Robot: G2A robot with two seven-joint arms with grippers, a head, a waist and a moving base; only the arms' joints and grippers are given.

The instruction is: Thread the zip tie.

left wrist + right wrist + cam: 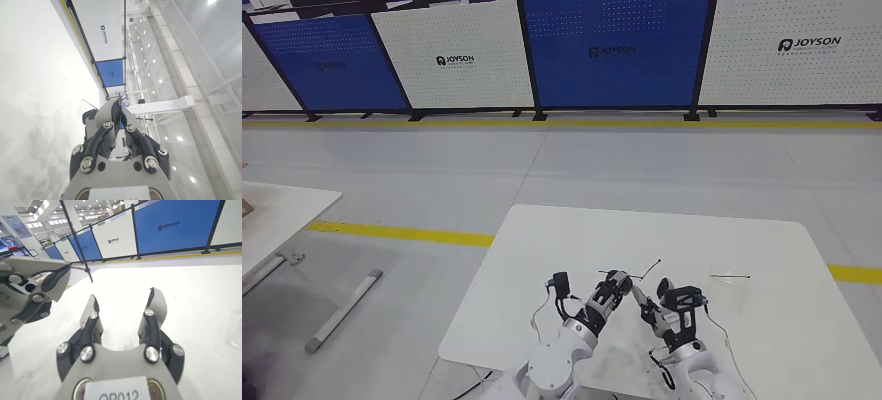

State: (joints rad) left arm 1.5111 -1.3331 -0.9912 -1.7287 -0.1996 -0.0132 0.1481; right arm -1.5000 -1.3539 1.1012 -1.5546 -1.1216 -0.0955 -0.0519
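My left gripper (pixel 619 284) is shut on a black zip tie (pixel 644 268) above the near middle of the white table (pixel 542 250). In the left wrist view its pads (pixel 117 111) are pressed together, with a short black end of the zip tie (pixel 120 96) sticking out past the tips. The right wrist view shows the left gripper (pixel 66 267) holding one end of the zip tie (pixel 75 237); the long strap crosses the small head (pixel 87 271) and rises steeply. My right gripper (pixel 122 292) is open and holds nothing, just beside and below the tie, and in the top view the right gripper (pixel 654 296) sits close to the left one.
A second black zip tie (pixel 730 276) lies flat on the table to the right. Something clear and plastic (pixel 234 328) rests on the table near it. Blue and white fence panels (pixel 612 50) stand beyond a yellow floor line. Another white table (pixel 282 215) is at far left.
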